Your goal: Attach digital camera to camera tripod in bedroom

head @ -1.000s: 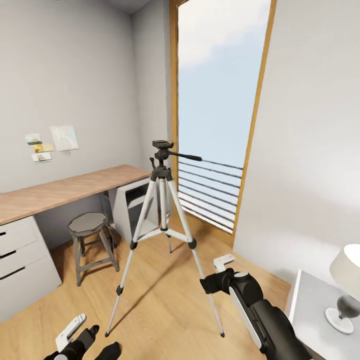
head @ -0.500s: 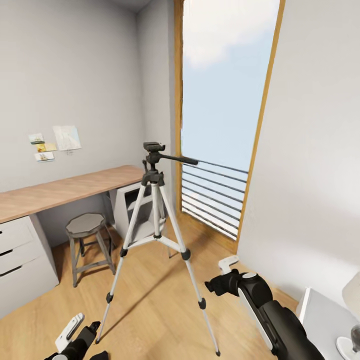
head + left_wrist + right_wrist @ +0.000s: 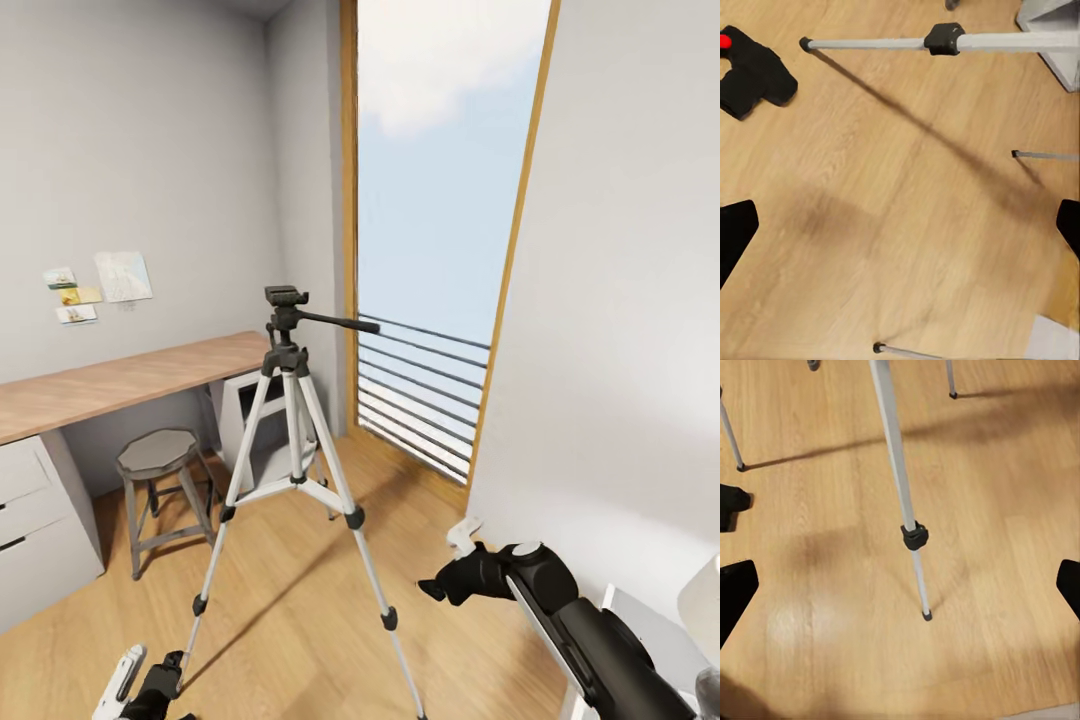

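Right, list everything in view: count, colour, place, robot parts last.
camera tripod: one, silver legs, black head, standing on the floor before the window.
digital camera: one, black with red button, on the floor near a tripod foot.
stool: one, grey, beside the desk.
desk: one, wooden top, white drawers, along the left wall.
window: one, wood-framed, tall, with dark railing.
wall papers: a few, pale, above the desk.
floor: light wood planks.
lamp: one, white shade, at the right edge.
left gripper: jaws open, empty.
right gripper: jaws open, empty.
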Robot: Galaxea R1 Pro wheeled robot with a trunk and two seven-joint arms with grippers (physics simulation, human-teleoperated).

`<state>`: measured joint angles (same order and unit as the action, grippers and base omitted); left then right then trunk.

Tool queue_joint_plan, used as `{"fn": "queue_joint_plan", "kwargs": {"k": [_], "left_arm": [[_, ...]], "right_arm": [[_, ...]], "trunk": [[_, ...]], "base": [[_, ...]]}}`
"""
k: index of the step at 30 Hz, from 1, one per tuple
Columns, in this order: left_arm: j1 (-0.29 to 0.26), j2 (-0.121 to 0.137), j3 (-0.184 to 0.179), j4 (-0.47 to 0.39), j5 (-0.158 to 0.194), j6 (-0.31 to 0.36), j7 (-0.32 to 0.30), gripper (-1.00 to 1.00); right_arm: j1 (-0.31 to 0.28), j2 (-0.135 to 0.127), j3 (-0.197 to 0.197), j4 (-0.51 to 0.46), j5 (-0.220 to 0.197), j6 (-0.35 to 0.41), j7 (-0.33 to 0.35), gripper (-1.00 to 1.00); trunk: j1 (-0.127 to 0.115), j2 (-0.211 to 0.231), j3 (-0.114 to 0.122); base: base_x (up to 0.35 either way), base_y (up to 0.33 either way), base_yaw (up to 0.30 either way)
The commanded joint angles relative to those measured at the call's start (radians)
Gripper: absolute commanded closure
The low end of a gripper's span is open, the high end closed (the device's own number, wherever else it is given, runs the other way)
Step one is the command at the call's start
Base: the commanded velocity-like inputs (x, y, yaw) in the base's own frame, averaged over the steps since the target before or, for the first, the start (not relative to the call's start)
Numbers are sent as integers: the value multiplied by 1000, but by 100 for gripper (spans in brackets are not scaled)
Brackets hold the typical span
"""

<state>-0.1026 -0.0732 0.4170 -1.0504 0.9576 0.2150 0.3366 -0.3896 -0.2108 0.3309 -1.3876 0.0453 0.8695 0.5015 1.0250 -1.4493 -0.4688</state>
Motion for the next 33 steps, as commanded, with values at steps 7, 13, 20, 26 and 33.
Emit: {"fn": "queue_joint_plan", "kwargs": {"k": [7, 13, 20, 26, 33], "left_arm": [[-26, -4, -12, 6, 240, -131, 70, -100], [-74, -12, -15, 14, 351, -154, 189, -100], [-121, -16, -40, 41, 435, -158, 242, -100], [-128, -12, -58, 63, 453, -160, 248, -100], [-129, -12, -64, 80, 461, -168, 250, -100]], "right_arm": [[6, -20, -8, -71, 14, 5, 29, -100], [7, -35, -12, -104, 11, 42, 34, -100], [8, -40, -13, -132, 9, 71, 35, -100], [8, -40, -13, -138, 10, 75, 35, -100], [8, -40, -13, -141, 10, 76, 35, -100]], "trunk": [[0, -1, -1], [0, -1, -1], [0, -1, -1], [0, -1, -1], [0, -1, -1]], "base": [[6, -12, 1], [1, -2, 0], [0, 0, 0], [0, 0, 0], [63, -41, 0]]}}
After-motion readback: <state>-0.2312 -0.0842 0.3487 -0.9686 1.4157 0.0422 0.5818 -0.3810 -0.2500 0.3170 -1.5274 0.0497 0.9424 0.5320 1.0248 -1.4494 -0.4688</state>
